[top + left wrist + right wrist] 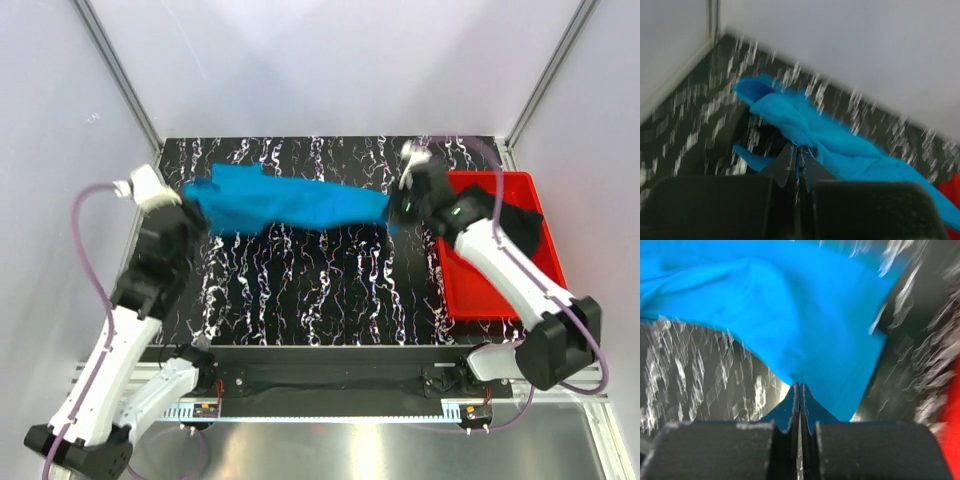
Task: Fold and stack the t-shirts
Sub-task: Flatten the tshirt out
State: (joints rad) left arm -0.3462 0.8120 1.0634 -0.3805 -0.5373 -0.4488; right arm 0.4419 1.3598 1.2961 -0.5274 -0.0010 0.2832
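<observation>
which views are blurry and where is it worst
Top external: mostly sharp, slight smear on the right hand. Left wrist: tabletop flecks streak, blue t-shirt soft. Right wrist: worst, flecks drawn into long streaks, red tray edge smeared.

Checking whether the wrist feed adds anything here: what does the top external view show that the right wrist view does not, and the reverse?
Only the top view: the blue t-shirt strung between the left gripper and right gripper, and the black t-shirt in the red tray. Only the right wrist view: its shut fingers pinching the blue cloth's edge up close. Both: the blue shirt over the marbled table.
</observation>
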